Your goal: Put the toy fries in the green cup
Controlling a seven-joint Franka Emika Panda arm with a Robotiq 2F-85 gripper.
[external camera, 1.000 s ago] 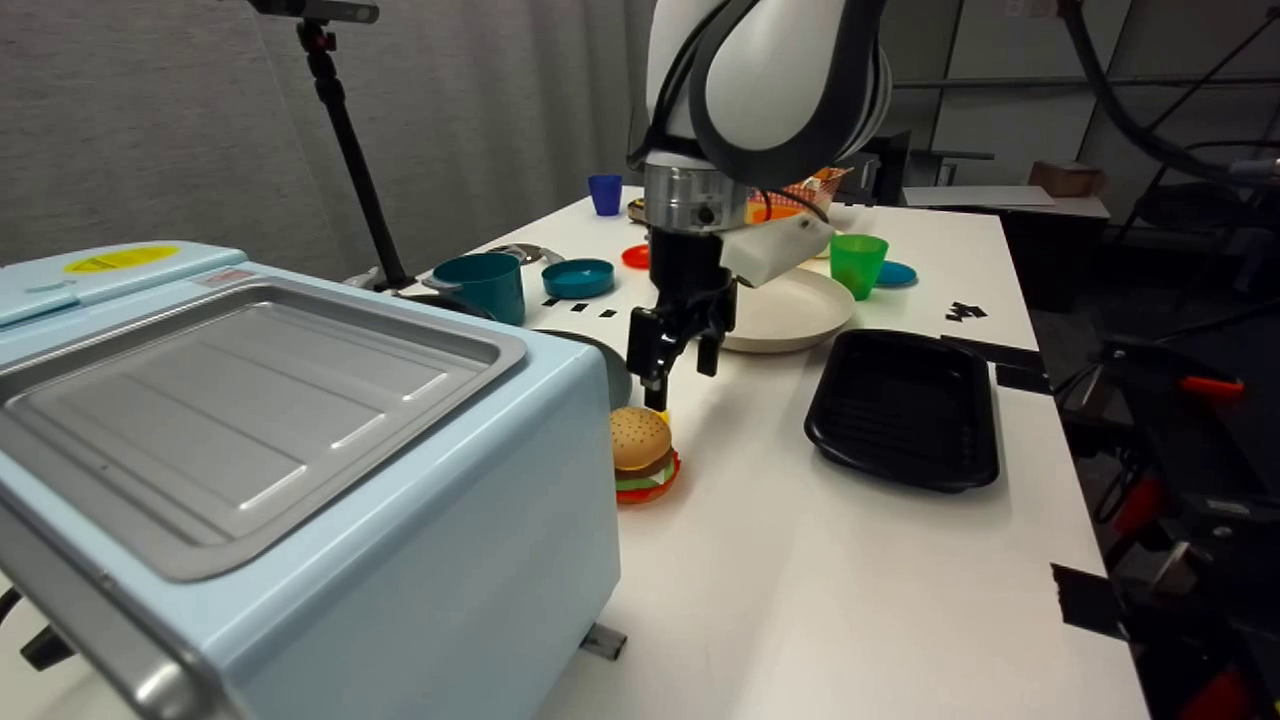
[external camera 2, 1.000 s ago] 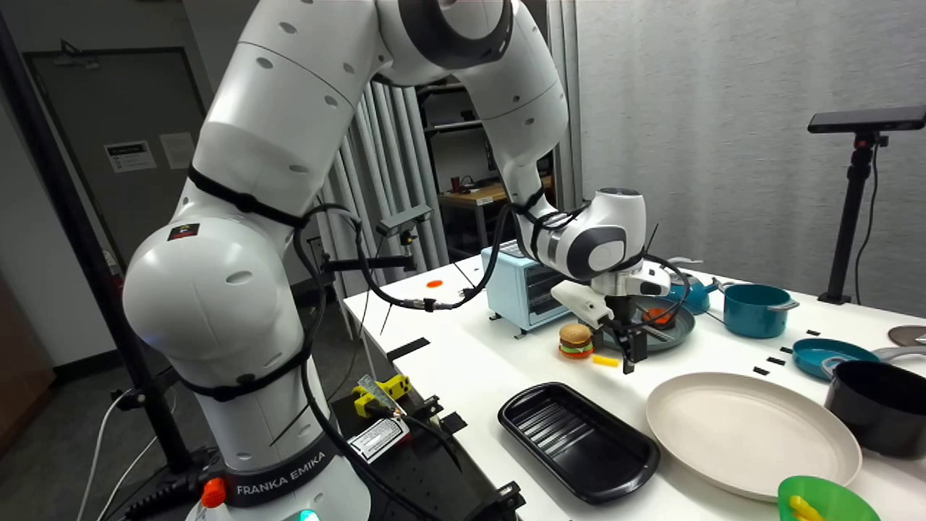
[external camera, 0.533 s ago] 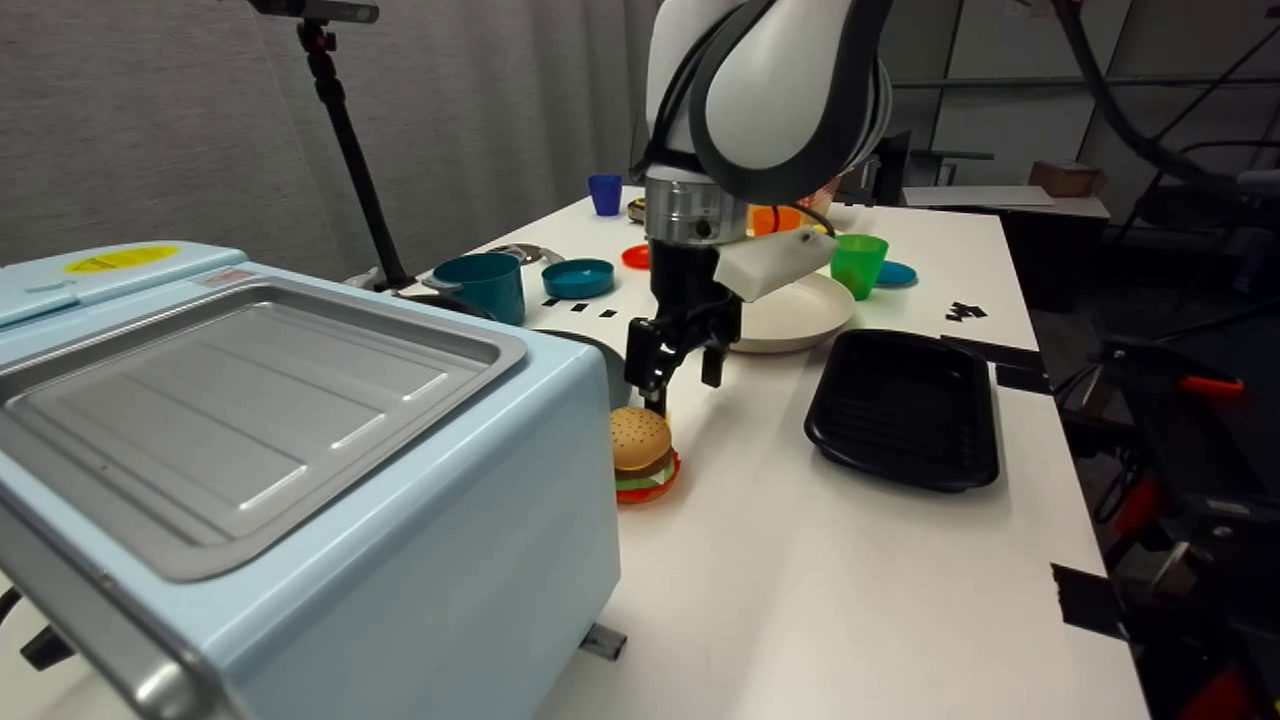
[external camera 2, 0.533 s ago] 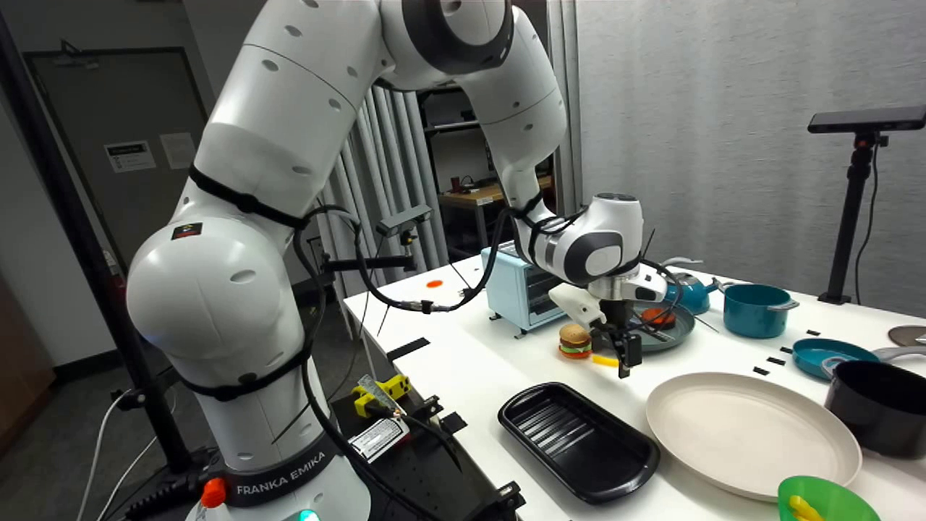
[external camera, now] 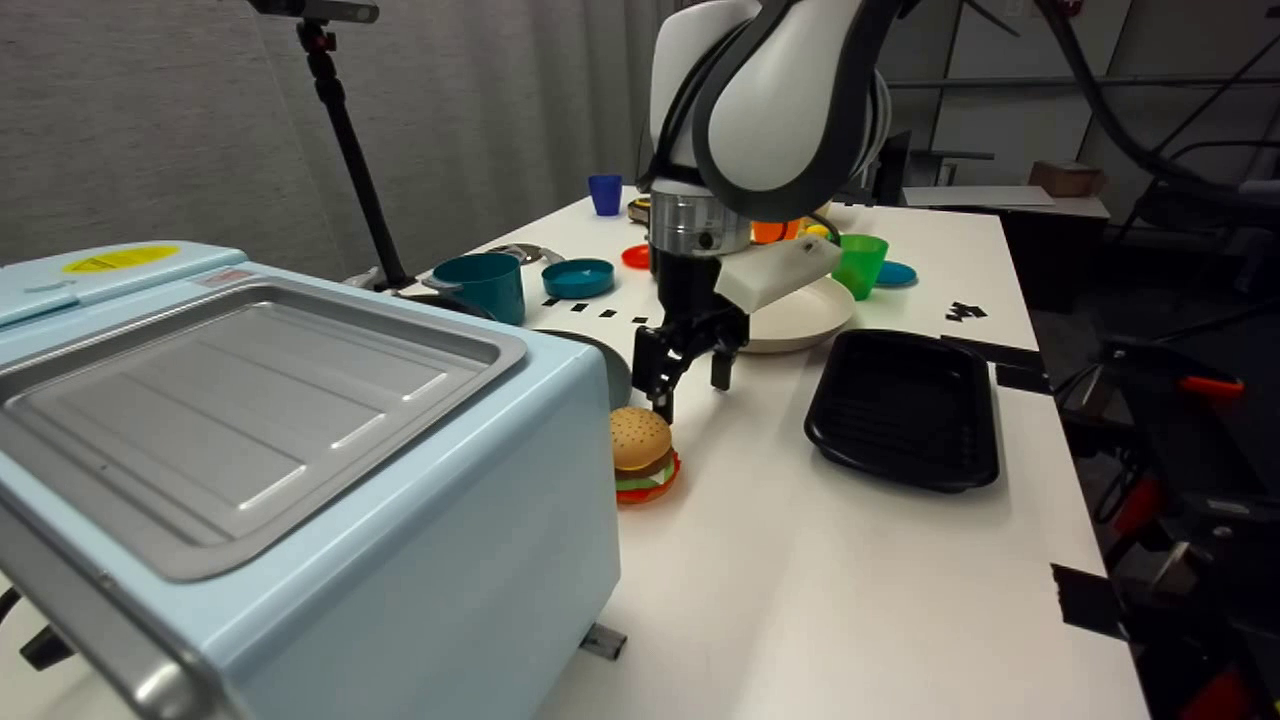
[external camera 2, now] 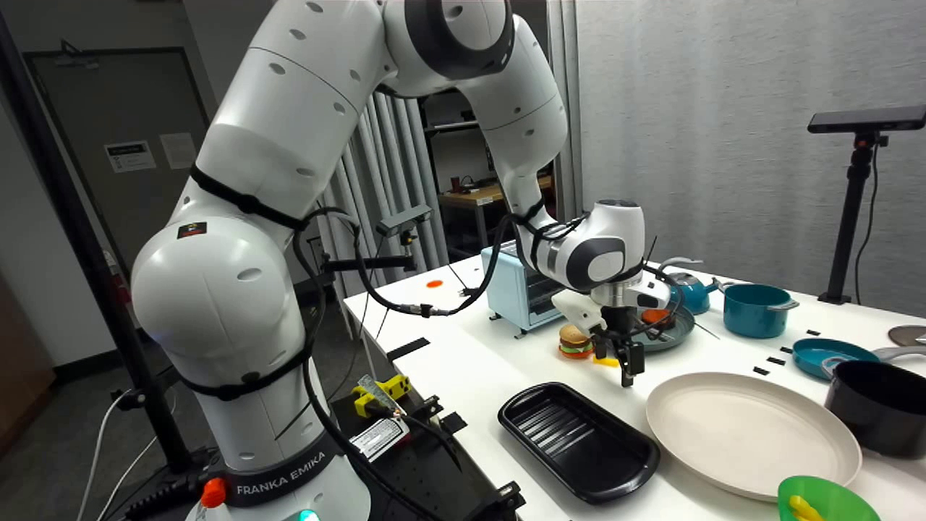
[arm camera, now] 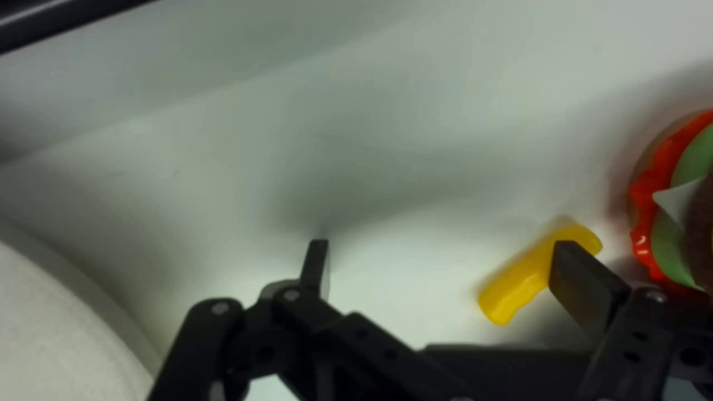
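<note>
The toy fries, a yellow stick [arm camera: 518,281], lie on the white table beside the toy burger. They also show in an exterior view [external camera 2: 606,361]; the burger and gripper hide them in the opposite exterior view [external camera: 692,393], where my gripper shows. My gripper [arm camera: 442,244] is open, fingers wide apart. In the wrist view its right finger [arm camera: 585,289] overlaps the far part of the fries; the rest lies between the fingers. Touching cannot be told. The green cup [external camera 2: 828,499] stands by the plate, with another yellow piece [external camera 2: 804,508] in it; it also shows in the other view [external camera: 858,262].
The toy burger [external camera 2: 576,341] stands right beside the fries. A grey pan [external camera 2: 680,336] lies behind the gripper. A black tray [external camera 2: 579,441] and a large pale plate [external camera 2: 752,434] lie between gripper and cup. A blue toaster oven [external camera: 420,460] stands near the burger.
My gripper has moved down a little and slightly toward the black tray, staying open. The yellow tip that showed behind the burger is now hidden. The burger and cup have not moved.
</note>
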